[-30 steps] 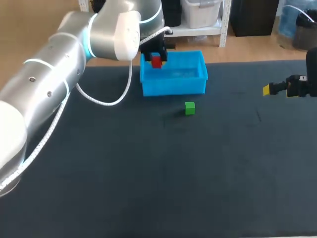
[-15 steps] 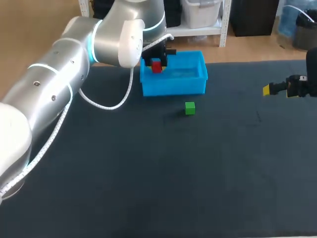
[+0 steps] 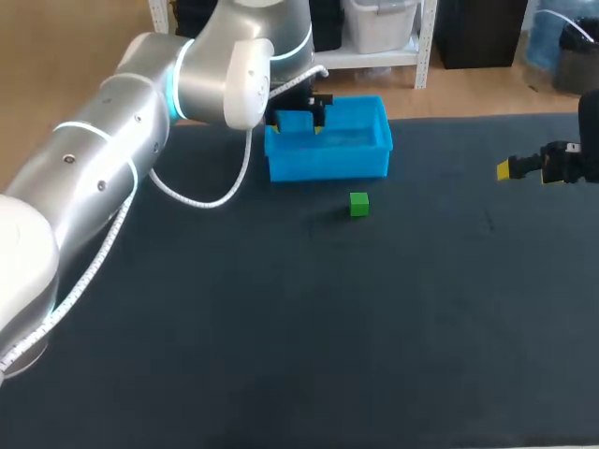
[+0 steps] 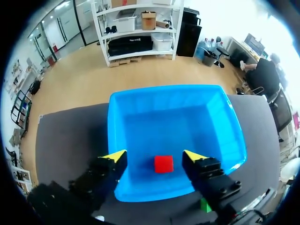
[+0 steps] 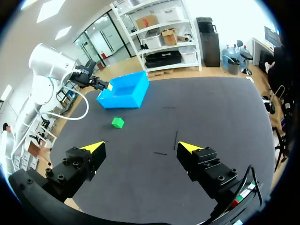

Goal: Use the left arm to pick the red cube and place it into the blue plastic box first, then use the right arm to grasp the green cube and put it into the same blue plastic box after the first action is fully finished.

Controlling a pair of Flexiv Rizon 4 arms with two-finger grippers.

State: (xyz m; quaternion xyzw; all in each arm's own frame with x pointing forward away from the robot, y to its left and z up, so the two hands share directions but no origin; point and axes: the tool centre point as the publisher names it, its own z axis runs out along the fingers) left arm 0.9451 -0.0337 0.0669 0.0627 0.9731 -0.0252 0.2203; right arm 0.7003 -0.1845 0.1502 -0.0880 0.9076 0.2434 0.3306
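Red cube (image 4: 163, 164) lies flat on the floor of the blue plastic box (image 4: 159, 117), close to the wall that faces the counter's near edge and about midway along it. It touches no wall. The left hand (image 4: 154, 157) hangs above the box, released. Its fingers stand wide apart, one yellow tip to either side of the cube in the wrist view, and neither touches the cube. In the head view the cube is hidden.

The box stands at the far edge of the counter (image 3: 281, 327), near the middle. The left arm (image 3: 140, 140) comes in over the counter's left side and ends above the box's left part. A white cable (image 3: 201, 192) loops down from the arm over the counter.

The green cube (image 3: 358, 204) rests on the counter just on the near side of the box, in front of its right half and apart from it.

The right hand (image 5: 141, 147) is near the counter's right edge, toward the far right corner, well apart from both the green cube and the box. It is released too, its fingers spread with only bare counter between them. In the right wrist view the green cube lies ahead of this hand, between it and the box. Two thin dark marks (image 5: 176, 140) show on the counter closer to the hand.
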